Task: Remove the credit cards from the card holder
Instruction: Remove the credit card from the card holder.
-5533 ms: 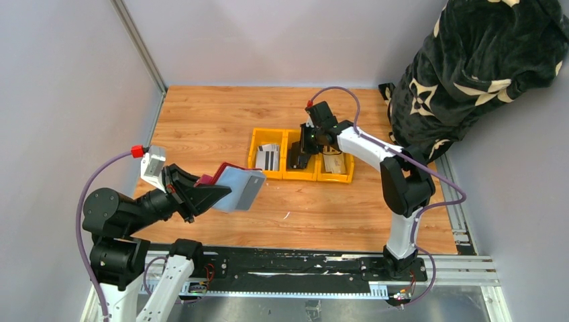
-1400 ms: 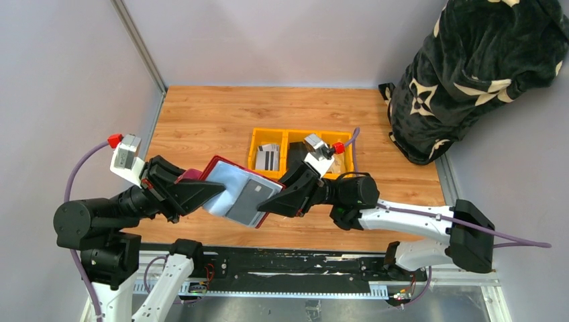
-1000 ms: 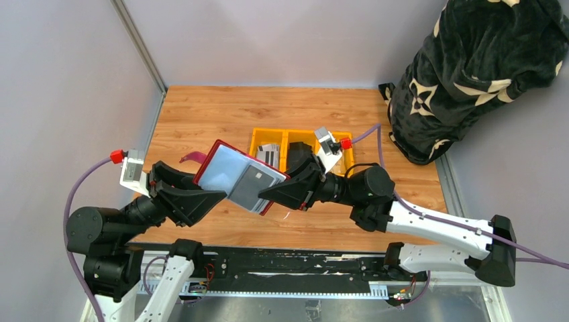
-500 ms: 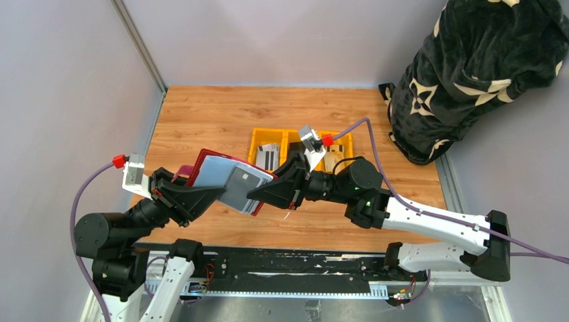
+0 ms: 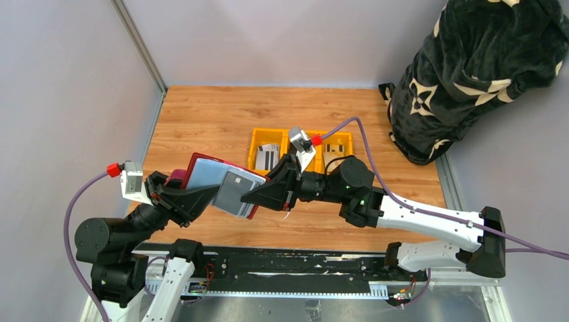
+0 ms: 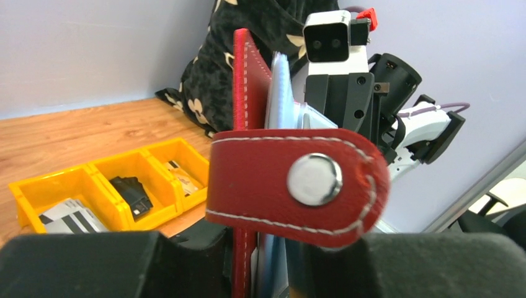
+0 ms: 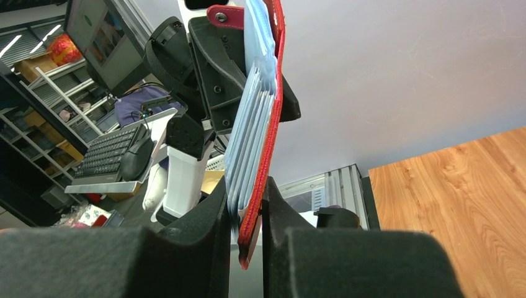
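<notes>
Red, floppy-looking card holder [image 5: 201, 176] is hanging between left gripper [image 5: 204, 196] and right gripper [image 5: 249, 196], jaws clamping opposite edges (stiff, slick credit card [image 5: 231, 191] probably wants an edge pinch).

The left arm [image 5: 127, 225] is stretched rightward and the right arm [image 5: 416, 218] leftward, high over the surface [image 5: 215, 114], so that they meet. The left pincer [image 5: 209, 193] is clamped on the card holder [image 5: 204, 176]; the right pincer [image 5: 249, 197] is pinched narrowly on its opposite edge.
</notes>
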Robot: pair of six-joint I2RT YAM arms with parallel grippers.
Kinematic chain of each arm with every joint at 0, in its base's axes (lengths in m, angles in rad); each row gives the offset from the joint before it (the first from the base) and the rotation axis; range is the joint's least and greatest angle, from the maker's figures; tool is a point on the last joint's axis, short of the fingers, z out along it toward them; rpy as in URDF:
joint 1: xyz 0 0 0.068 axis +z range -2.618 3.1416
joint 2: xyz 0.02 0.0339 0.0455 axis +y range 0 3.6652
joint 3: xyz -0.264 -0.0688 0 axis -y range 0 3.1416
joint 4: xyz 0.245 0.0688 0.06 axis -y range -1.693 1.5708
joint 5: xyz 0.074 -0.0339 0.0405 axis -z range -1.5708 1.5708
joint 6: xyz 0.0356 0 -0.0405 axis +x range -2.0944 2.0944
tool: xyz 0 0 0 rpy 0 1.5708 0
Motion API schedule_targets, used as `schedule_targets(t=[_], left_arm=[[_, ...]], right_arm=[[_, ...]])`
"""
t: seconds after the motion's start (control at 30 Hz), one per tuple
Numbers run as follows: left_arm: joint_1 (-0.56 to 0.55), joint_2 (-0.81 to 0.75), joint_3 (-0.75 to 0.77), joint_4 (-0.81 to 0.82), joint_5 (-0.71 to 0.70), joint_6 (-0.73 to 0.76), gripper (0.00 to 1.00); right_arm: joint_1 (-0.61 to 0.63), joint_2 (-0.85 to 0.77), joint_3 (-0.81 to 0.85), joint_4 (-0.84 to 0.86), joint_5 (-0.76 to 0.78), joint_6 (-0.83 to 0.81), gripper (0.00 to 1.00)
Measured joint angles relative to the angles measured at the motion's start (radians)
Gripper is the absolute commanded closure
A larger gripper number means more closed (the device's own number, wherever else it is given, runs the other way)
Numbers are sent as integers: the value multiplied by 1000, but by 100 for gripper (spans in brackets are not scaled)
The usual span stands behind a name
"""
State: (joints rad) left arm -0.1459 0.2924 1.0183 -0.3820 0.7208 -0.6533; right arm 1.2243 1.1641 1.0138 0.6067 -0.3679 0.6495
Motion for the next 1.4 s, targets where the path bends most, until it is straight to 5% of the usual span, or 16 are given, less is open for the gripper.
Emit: schedule_targets(t=[0.17, 0.33, 0.5, 0.93, 1.17, 1.4], left_arm=[[5, 0, -13, 30, 35, -8, 69], [6, 1, -15, 45, 56, -3, 89], [6, 3, -12, 6, 53, 13, 95], [0, 43, -8, -8, 83, -77, 100], [0, 54, -3, -13, 76, -92, 100], [0, 72, 5, -18, 48, -109, 100]], right_arm=[[1, 3, 11, -11, -14, 4, 100], [2, -2, 26, -48, -16, 3, 79], [3, 2, 27, -57, -17, 8, 59], [5, -21, -32, 45, -51, 28, 59], [6, -42, -56, 89, -88, 38, 50], [8, -93, -77, 107, -102, 28, 54]])
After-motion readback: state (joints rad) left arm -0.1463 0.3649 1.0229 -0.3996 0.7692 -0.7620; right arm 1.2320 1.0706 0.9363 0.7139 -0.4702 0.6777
